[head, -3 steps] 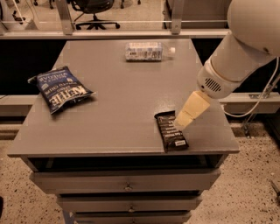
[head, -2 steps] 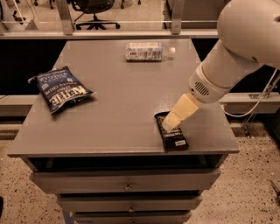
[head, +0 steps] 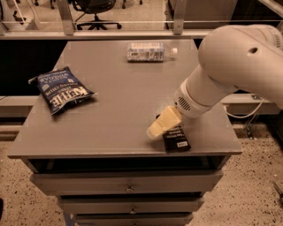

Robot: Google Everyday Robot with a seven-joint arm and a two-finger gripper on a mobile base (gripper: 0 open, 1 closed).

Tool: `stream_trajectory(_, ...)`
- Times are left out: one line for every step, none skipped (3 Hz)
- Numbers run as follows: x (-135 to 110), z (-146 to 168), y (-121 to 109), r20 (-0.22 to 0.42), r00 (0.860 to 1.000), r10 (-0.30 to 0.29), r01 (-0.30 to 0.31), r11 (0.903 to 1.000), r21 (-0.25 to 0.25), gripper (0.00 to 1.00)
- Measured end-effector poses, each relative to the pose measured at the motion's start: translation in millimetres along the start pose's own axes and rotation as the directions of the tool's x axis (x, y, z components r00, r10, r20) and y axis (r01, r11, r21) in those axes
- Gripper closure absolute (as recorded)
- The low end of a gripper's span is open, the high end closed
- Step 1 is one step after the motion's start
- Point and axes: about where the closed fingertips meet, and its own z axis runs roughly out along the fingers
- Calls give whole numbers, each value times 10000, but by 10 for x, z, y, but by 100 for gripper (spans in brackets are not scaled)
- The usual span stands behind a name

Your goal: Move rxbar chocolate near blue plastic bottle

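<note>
The gripper [head: 157,129], a cream-coloured wedge at the end of the big white arm [head: 230,62], hung low over the near-right part of the grey table [head: 119,119]. Its tip pointed down & to the left, close to the tabletop. Whether it was spread or pressed together couldn't be told from this view, but it wasn't pinching anything.

The rxbar chocolate [head: 177,140] lay flat near the table's front-right edge, long axis running roughly front to back, small white label twd the near end. The gripper's body overlapped the bar's far-left corner in the camera view; actual contact w/ the wrapper couldn't be told.

The blue plastic bottle [head: 148,51] lay on its side at the far edge of the table, cap pointing right, well apart from the bar and from the gripper.

A dark-blue chip bag [head: 62,90] lay on the left side of the table, tilted, well apart from both bar & bottle.

Below the tabletop, drawers [head: 128,187] w/ small knobs faced the camera. An office chair [head: 95,9] stood in the bkgd behind the table, and a pale cable [head: 247,112] trailed off at the right under the arm.
</note>
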Motion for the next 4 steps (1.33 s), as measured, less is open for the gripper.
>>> stream_trajectory(27, 127, 22, 139, 9997, 208, -210, 9997, 146, 18)
stream_trajectory(18, 181, 50, 100, 9992, 389, -391, 9990, 203, 41)
stream_trajectory(4, 152, 51, 97, 9992, 396, -398, 9990, 204, 64)
stream_trajectory(-30, 77, 51, 96, 9992, 396, -398, 9990, 203, 88)
